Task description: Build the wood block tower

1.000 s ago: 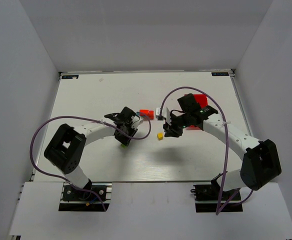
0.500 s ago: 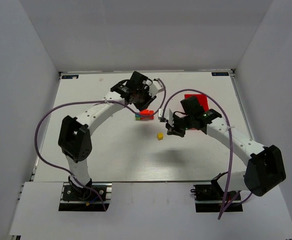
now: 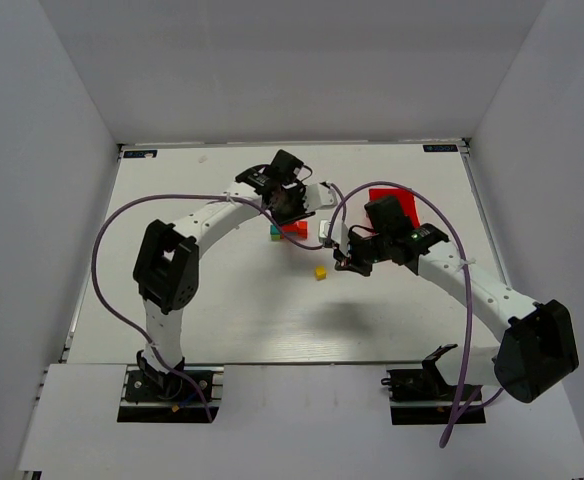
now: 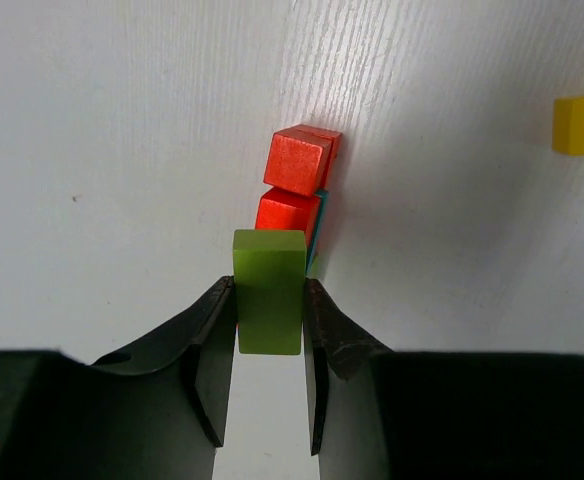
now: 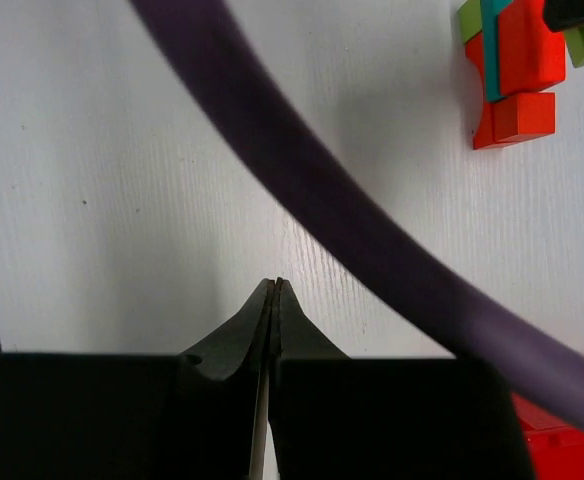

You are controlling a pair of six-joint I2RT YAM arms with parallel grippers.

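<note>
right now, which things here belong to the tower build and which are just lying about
Part of the job:
- wood block tower
- lime green block, clamped in the left pincer
- loose yellow cube

Lying about:
- red bin
- purple cable

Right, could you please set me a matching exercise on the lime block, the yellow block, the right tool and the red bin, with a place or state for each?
Things:
1. lime block
2. yellow block
3. right tool
4. red bin

Places or states:
A. shut on nothing
B. held in the left tool
C. alone on the table
D. partly hidden by the right arm

Pairs: 1-B, 2-C, 3-A, 4-D
</note>
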